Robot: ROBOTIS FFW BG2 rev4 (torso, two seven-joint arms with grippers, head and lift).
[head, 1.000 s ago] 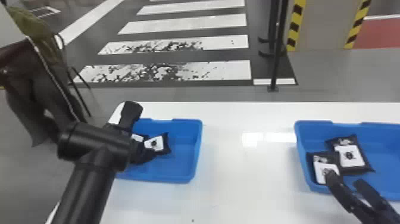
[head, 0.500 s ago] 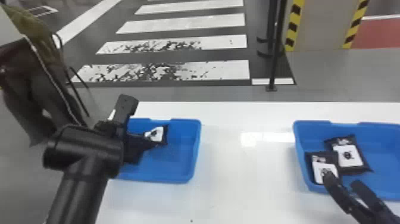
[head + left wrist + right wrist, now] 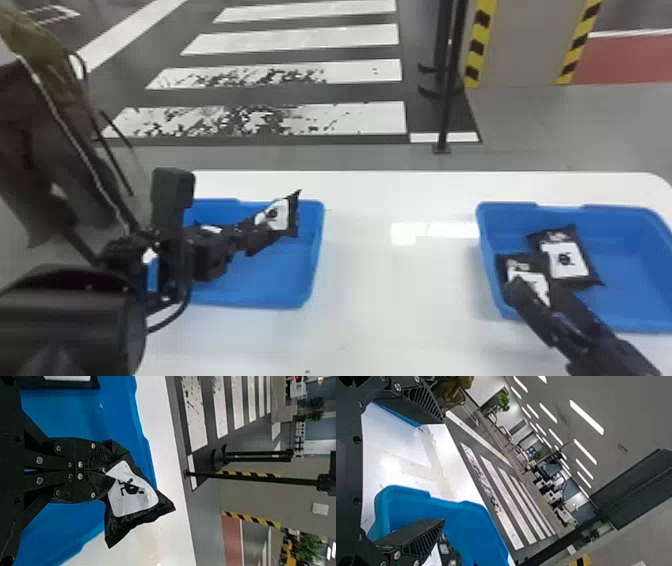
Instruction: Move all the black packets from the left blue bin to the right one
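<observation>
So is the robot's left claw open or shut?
Shut: the left gripper pinches a black packet, its two fingers close together.

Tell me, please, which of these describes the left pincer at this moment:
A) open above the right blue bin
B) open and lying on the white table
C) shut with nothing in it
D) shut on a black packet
D: the left pincer has its fingers closed on one end of a black packet, whose white label sticks out past the fingertips.
</observation>
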